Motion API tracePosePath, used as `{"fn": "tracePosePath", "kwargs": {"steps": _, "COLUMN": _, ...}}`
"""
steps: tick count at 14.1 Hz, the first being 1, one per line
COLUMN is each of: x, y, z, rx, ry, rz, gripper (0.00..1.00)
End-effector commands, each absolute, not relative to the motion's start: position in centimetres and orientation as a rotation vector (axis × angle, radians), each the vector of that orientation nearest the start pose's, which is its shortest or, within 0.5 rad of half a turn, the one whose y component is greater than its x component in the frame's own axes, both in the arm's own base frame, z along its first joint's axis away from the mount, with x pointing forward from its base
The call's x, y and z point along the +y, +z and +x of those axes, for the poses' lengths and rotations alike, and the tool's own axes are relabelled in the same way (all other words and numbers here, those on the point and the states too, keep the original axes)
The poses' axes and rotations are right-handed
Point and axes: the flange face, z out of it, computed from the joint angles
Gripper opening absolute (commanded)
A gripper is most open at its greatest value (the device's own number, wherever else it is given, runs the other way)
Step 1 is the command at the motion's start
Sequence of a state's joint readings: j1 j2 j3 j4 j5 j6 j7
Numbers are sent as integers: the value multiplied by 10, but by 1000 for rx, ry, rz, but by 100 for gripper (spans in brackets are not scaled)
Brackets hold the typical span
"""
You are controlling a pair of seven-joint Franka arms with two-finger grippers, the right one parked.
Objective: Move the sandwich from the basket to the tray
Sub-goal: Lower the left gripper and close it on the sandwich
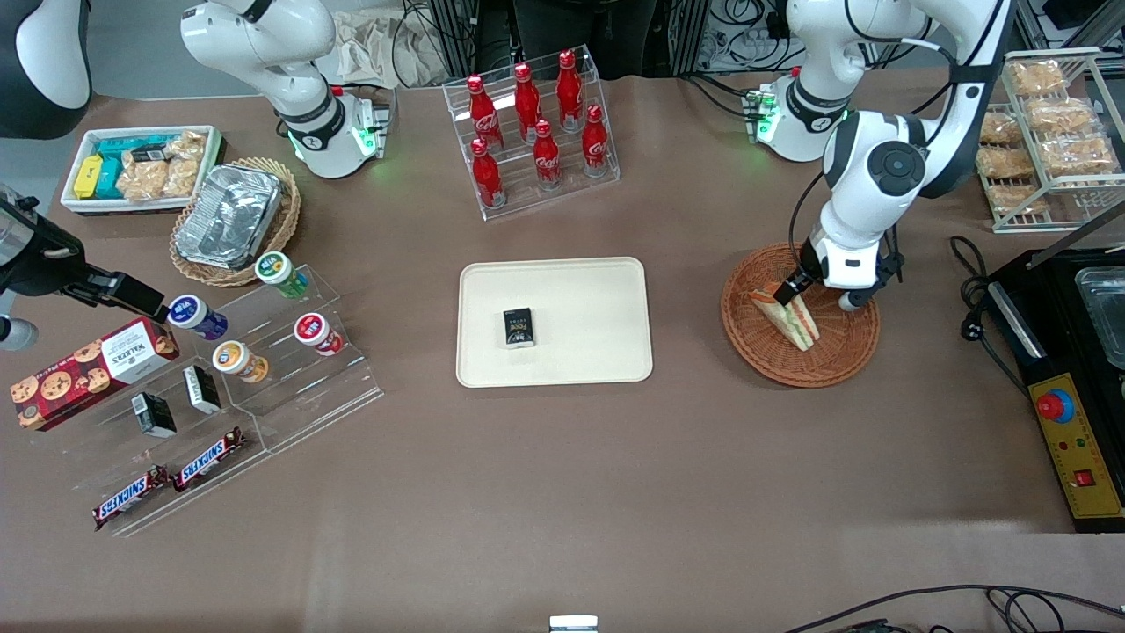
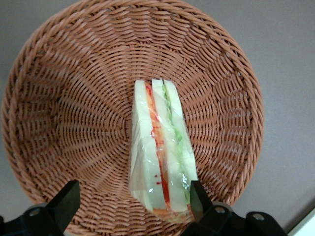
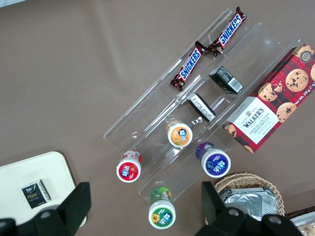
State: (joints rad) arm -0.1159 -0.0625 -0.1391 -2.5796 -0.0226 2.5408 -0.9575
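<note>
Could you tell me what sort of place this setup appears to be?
Probably a lab mock-up of a snack shop: cola bottles on a clear rack, Snickers bars, robot cabling. The gripper hangs open over the sandwich in the basket.

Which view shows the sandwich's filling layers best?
The left wrist view: the sandwich lies in the basket with red and green layers plain, the open gripper above it. The front view shows it smaller, partly covered by the arm. The right wrist view shows none of it.

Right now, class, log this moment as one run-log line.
stage: reach | gripper: open, over sandwich | sandwich: in basket | tray: holds a small black box
</note>
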Motion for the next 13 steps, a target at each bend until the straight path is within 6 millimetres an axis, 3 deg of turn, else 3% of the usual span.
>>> {"fn": "tracePosePath", "kwargs": {"steps": 1, "x": -116, "y": 281, "z": 431, "rx": -1141, "ry": -41, "rz": -2960, "gripper": 99}}
{"fn": "tracePosePath", "kwargs": {"steps": 4, "x": -117, "y": 288, "z": 431, "rx": -1140, "ry": -43, "rz": -2959, "gripper": 99}}
{"fn": "tracePosePath", "kwargs": {"steps": 9, "x": -129, "y": 323, "z": 444, "rx": -1143, "ry": 36, "rz": -2920, "gripper": 99}}
{"fn": "tracePosePath", "kwargs": {"steps": 13, "x": -130, "y": 313, "z": 450, "rx": -1144, "ry": 51, "rz": -2919, "gripper": 99}}
